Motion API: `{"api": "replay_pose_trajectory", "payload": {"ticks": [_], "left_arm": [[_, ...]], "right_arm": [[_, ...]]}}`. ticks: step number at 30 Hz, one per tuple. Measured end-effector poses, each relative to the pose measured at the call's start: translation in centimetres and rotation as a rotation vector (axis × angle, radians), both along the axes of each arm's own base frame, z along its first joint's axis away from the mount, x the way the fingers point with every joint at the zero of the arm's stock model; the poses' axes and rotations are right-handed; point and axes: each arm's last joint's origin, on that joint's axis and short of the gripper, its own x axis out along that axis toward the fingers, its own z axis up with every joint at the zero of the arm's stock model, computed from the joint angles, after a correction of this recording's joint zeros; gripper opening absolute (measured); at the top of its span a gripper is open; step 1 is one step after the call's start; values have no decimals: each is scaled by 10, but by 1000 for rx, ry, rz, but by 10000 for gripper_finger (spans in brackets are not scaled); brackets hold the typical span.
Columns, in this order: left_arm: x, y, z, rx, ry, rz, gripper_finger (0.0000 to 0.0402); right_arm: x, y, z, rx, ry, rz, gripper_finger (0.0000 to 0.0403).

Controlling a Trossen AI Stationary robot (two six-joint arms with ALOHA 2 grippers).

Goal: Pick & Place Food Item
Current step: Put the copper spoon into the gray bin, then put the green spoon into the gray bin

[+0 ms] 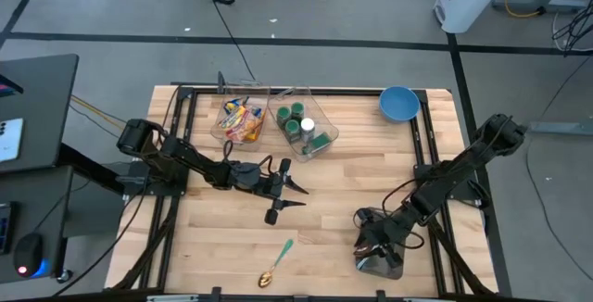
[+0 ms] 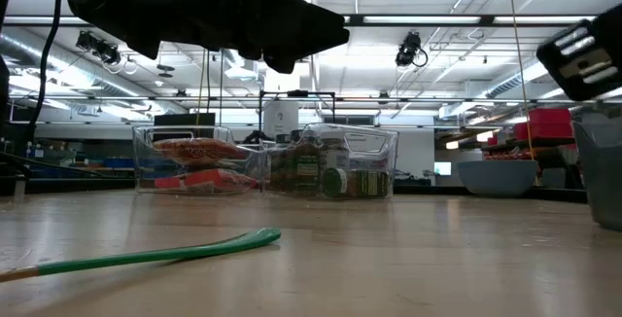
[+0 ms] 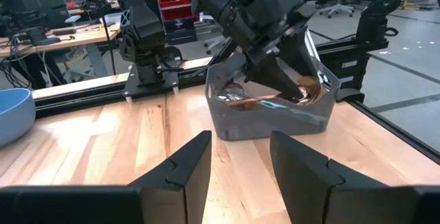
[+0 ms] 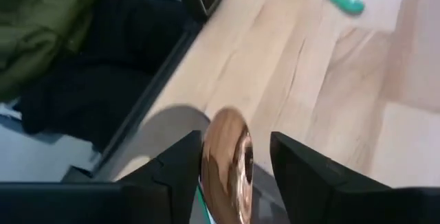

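Note:
A shiny copper-coloured spoon stands between the spread fingers of my right gripper. That gripper points slanting down into a grey bin near the table's front right. The left wrist view shows the bin with spoons inside it and my right gripper's fingers reaching in. My left gripper hovers open and nearly level over the table's middle, pointing at the bin with nothing between its fingers. My right gripper's fingers stand on either side of the copper item's edge. The item lies close against one finger and clear of the other. Whether that finger touches it I cannot tell.
Two clear containers stand at the far edge, one with snack packs, one with green-lidded jars. A blue bowl sits at the far right. A green-handled spoon lies near the front edge; bare wood lies between it and the bin.

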Motion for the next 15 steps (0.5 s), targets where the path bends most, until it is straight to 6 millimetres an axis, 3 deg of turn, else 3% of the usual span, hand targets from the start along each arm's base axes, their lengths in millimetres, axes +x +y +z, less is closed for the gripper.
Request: {"api": "replay_pose_trajectory", "payload": {"ticks": [7,15], "left_arm": [[-1,0,1,0,0,0,158],[-14,-17,11,35,76,48,158]], "right_arm": [[-2,-2,31,91,-154,24,185],[6,5,75,109,-696,173,185]]}}
